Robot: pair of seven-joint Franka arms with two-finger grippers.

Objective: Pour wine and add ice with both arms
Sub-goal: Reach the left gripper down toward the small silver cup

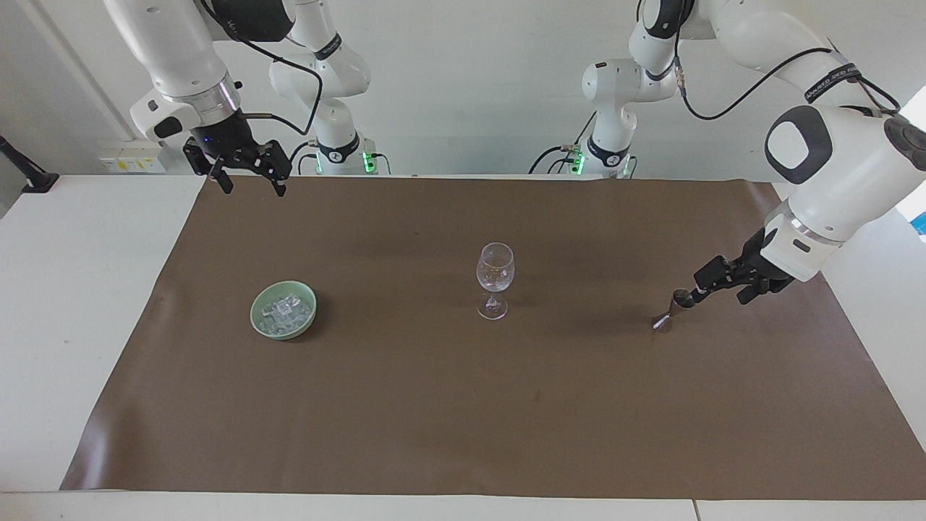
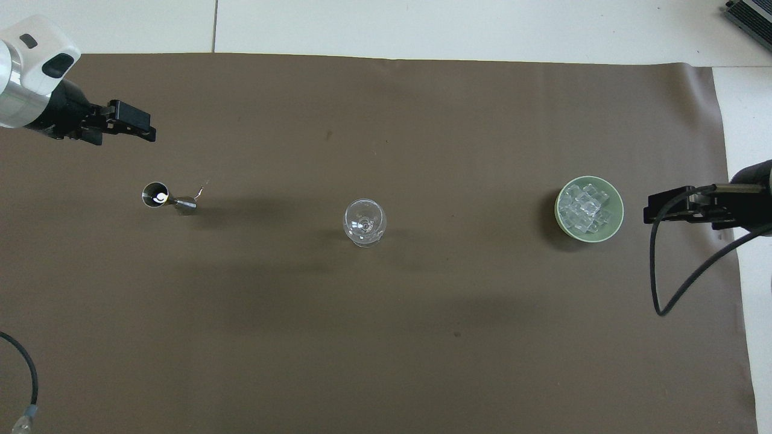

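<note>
A small metal jigger (image 1: 671,310) stands on the brown mat toward the left arm's end; it also shows in the overhead view (image 2: 166,198). My left gripper (image 1: 721,291) is open, well above the jigger and a little off to its side, not holding it; it shows in the overhead view too (image 2: 143,125). A clear stemmed wine glass (image 1: 495,278) (image 2: 364,222) stands upright mid-mat. The ice (image 1: 286,310) (image 2: 580,208) lies piled in a green bowl (image 1: 257,323) (image 2: 620,208) toward the right arm's end. My right gripper (image 1: 249,184) (image 2: 651,210) is open and empty, raised over the right arm's end of the mat, and waits.
The brown mat (image 1: 463,420) covers most of the white table (image 1: 79,289). A black cable (image 2: 657,277) hangs from the right arm beside the bowl. Another cable end (image 2: 24,398) shows at the left arm's corner.
</note>
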